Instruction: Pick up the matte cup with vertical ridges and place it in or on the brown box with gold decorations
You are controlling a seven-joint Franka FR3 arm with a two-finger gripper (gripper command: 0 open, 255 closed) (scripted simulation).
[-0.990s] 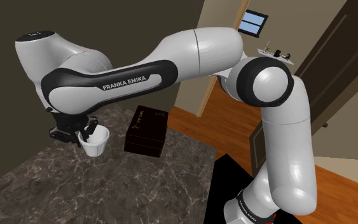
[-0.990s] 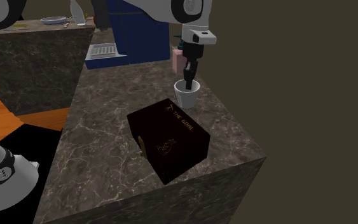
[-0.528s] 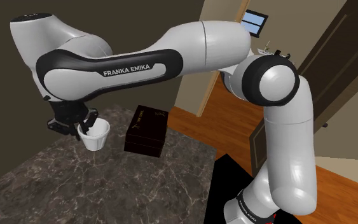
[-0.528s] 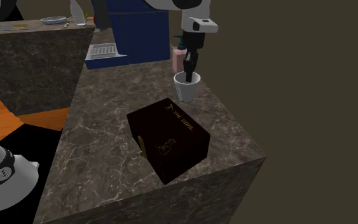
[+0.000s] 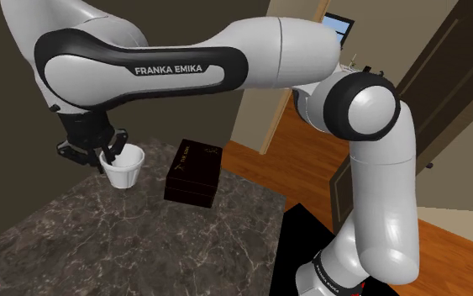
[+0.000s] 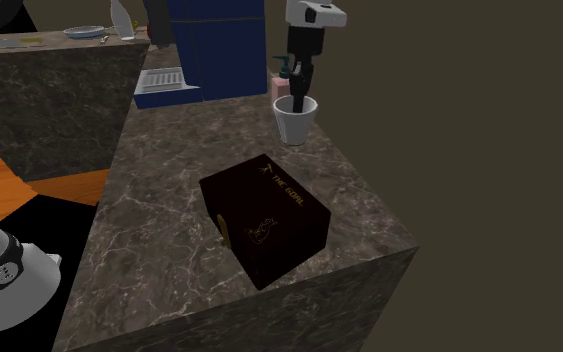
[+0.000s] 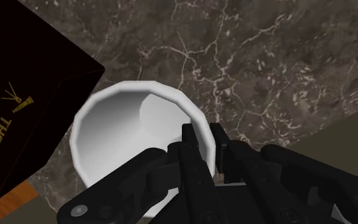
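Wrist view: black two-finger gripper (image 7: 201, 137) clamped narrow on the rim of the white matte cup with faceted sides (image 7: 123, 137), one finger inside the wall, one outside. Cup upright, hanging over the dark veined marble counter (image 7: 254, 57). Shoulder view: cup near the dark brown rectangular box with gold lettering (image 7: 25, 95), not touching.

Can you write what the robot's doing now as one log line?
white cup: upright, rim clasped | gripper: shut on white cup | dark box: closed, on counter | placing: not yet done
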